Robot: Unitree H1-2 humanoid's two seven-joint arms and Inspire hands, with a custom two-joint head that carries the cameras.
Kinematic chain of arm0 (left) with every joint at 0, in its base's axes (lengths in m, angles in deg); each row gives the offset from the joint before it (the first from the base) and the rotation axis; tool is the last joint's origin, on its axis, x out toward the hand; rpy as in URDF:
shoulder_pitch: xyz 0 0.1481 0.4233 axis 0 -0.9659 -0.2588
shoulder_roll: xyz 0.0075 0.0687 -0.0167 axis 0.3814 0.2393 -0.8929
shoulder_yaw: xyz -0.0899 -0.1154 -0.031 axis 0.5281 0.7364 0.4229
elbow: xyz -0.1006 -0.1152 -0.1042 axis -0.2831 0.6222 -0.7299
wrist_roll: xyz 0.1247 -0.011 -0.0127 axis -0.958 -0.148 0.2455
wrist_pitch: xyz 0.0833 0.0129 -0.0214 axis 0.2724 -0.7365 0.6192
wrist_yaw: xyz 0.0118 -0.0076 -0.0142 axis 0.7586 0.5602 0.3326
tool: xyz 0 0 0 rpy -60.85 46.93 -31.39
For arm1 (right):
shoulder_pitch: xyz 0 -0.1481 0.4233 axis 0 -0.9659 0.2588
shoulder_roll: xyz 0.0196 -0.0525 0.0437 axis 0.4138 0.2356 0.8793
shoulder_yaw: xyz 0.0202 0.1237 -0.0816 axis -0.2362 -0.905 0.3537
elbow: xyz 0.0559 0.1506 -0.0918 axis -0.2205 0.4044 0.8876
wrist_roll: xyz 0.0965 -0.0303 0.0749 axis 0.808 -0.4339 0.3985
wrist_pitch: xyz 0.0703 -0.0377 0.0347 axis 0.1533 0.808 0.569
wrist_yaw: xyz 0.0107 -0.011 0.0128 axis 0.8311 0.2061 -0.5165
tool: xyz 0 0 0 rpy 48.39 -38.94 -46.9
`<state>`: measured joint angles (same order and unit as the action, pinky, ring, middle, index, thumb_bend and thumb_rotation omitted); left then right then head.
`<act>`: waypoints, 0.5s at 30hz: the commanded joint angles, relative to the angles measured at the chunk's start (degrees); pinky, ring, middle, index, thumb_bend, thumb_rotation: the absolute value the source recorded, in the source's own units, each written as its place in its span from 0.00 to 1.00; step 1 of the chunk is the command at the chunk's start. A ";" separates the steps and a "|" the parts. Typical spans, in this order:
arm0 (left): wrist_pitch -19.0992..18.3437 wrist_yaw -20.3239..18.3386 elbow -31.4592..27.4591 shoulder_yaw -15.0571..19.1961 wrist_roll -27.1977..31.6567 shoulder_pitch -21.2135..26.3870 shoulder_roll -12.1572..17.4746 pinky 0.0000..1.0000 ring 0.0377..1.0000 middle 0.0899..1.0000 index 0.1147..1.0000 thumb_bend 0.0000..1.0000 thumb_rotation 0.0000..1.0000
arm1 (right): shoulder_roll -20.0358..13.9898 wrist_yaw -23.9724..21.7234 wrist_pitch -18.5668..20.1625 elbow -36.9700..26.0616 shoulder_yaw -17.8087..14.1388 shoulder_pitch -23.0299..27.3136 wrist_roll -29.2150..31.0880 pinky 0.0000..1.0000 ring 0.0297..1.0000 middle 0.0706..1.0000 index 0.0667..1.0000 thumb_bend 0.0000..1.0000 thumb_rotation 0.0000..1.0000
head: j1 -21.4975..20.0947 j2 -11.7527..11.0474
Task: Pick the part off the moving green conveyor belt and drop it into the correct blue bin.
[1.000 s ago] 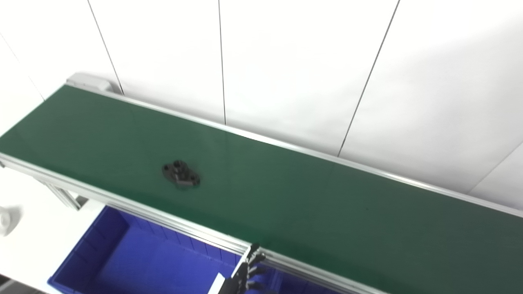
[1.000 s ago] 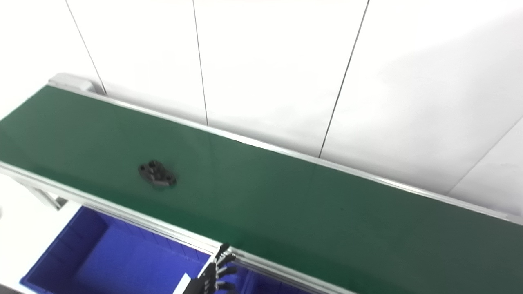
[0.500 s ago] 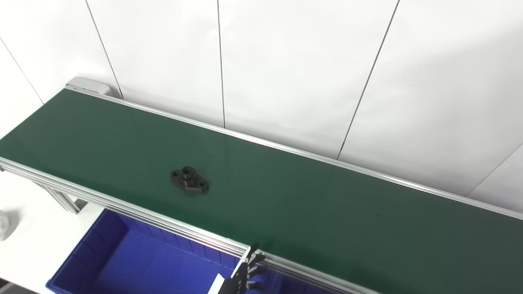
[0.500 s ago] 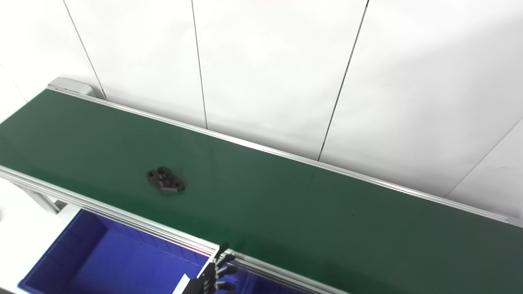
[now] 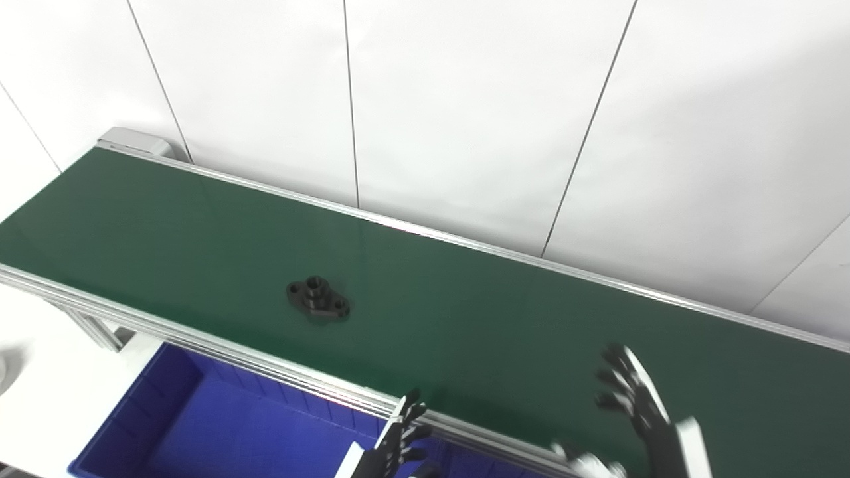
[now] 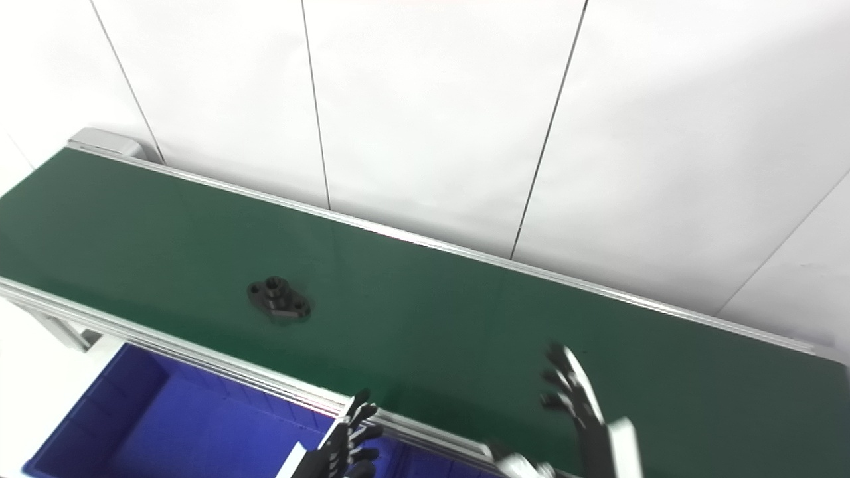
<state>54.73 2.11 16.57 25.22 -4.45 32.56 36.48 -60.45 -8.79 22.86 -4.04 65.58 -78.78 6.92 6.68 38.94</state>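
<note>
Since the earlier frames, the right hand (image 5: 634,398) has risen into view above the belt's near right portion, and the black flanged part (image 5: 318,299) has ridden a little further rightward along the green conveyor belt (image 5: 166,219), though the head cameras have also shifted slightly, so some of that drift may be only apparent. At the far left, the blue bin (image 5: 153,425) sits below the belt's near aluminium rail (image 5: 219,348); its visible interior shows only bare ribbed walls and floor, with nothing seen inside, and its near side runs out of frame. The part, an oval flange with a raised hub and bolt holes, lies flat near the middle of the belt's width, touching neither hand. The left hand (image 5: 402,441) hovers low at the rail with its fingers loosely fanned and nothing in them. The right hand is blurred, yet its fingers read as spread apart and empty, well apart from the part. To do the pick well, the chosen hand should probably aim ahead of the part, come down from above with fingers wide, and close across the flange's narrow width or the hub before lifting clear of the rail.
</note>
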 commanded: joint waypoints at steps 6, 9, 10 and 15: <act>0.44 -0.12 -1.64 -0.74 -0.40 0.26 -0.86 0.88 0.91 0.96 1.00 0.67 0.91 | 2.97 -1.05 6.20 2.85 5.02 9.36 -13.18 0.60 0.76 0.83 0.87 0.94 0.58 | -0.11 0.38; 0.04 -0.15 -1.76 -0.83 -0.78 0.29 -0.84 0.88 0.91 0.96 1.00 0.67 0.92 | 3.71 -0.76 7.61 5.35 6.50 12.42 -16.71 0.59 0.74 0.83 0.87 0.94 0.58 | -0.25 0.50; 0.02 -0.18 -1.81 -0.90 -0.96 0.30 -0.79 0.88 0.91 0.96 1.00 0.67 0.92 | 4.03 -0.50 7.95 6.56 6.94 13.69 -17.68 0.57 0.73 0.83 0.87 0.94 0.58 | -0.29 0.58; -0.26 -0.22 -1.89 -1.10 -1.59 0.27 -0.78 0.87 0.91 0.98 1.00 0.67 0.92 | 5.54 0.60 9.10 13.16 8.48 19.71 -20.32 0.58 0.74 0.82 0.86 0.95 0.56 | -0.09 0.58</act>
<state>53.93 2.02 16.40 25.11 -5.31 32.84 36.50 -56.42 -9.61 31.43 8.84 73.50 -61.65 -12.46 6.50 39.46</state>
